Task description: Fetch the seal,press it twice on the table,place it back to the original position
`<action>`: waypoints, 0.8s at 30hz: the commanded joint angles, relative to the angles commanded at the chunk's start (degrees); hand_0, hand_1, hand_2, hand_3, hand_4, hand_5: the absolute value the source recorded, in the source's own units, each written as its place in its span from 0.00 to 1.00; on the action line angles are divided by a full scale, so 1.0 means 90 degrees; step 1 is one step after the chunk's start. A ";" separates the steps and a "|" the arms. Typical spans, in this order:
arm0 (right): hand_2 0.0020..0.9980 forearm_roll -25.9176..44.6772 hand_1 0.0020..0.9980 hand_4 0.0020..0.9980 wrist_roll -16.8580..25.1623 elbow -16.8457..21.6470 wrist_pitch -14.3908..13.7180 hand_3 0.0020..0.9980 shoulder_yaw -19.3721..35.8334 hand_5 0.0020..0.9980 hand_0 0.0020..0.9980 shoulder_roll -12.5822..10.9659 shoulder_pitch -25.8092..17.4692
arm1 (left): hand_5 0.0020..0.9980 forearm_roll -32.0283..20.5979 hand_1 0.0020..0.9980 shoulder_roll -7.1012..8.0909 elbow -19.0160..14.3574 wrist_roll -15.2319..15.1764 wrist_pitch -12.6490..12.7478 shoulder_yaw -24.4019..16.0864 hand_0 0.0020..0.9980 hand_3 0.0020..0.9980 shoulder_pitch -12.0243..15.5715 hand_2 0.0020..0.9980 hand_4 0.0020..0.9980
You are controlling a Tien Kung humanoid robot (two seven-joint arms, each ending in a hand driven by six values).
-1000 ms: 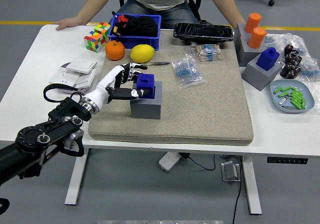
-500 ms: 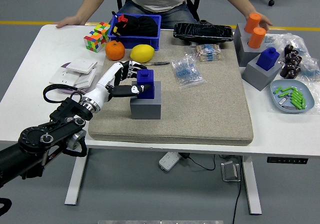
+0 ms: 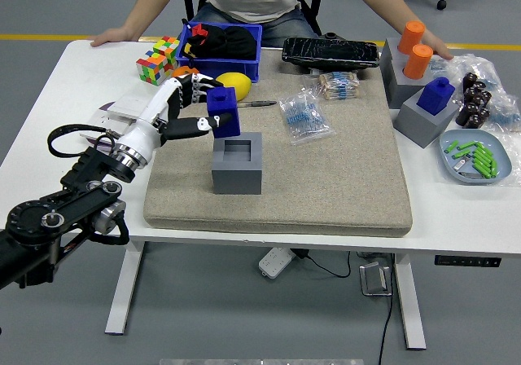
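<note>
My left hand [image 3: 199, 108] is shut on a blue seal [image 3: 222, 111] and holds it in the air above and to the left of its grey holder block [image 3: 237, 164]. The block's square socket is empty and open at the top. The block stands on the tan mat [image 3: 326, 178]. My left arm [image 3: 73, 202] comes in from the lower left. My right arm is not in view.
A lemon [image 3: 234, 85], a pen [image 3: 256, 103], an orange, a Rubik's cube [image 3: 157, 59] and a blue bin [image 3: 224, 49] lie behind the hand. Another blue seal in a grey block [image 3: 430, 108] and orange seals [image 3: 415, 49] stand at right. A person's hands rest at the far edge.
My left hand has lifted the blue seal out of the grey block and moved it up and to the left. The person's hand at the right has moved near the orange seals.
</note>
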 joint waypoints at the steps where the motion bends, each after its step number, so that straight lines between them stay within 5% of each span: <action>1: 0.68 -0.0004 0.70 0.79 -0.0001 0.0001 0.0002 0.64 0.0007 0.52 0.76 0.0000 -0.0004 | 0.00 0.0046 0.44 0.0088 -0.0061 -0.0007 0.0013 -0.0098 0.61 0.50 0.0054 0.38 0.64; 6: 0.68 -0.0028 0.70 0.79 -0.0001 0.0002 0.0002 0.64 0.0054 0.52 0.75 0.0012 -0.0027 | 0.00 0.0172 0.44 0.0557 -0.0250 -0.0058 0.0082 -0.0732 0.61 0.50 0.0553 0.38 0.65; 10: 0.68 -0.0046 0.70 0.78 0.0001 0.0005 0.0002 0.64 0.0075 0.52 0.75 0.0016 -0.0037 | 0.00 0.0105 0.44 0.0704 -0.0136 -0.0082 0.0106 -0.0782 0.61 0.50 0.0872 0.38 0.65; 24: 0.68 -0.0012 0.70 0.78 0.0001 0.0033 -0.0003 0.64 -0.0001 0.52 0.75 0.0024 -0.0014 | 0.00 0.0097 0.44 0.0402 0.0199 -0.0214 0.0196 -0.0528 0.61 0.50 0.1397 0.38 0.67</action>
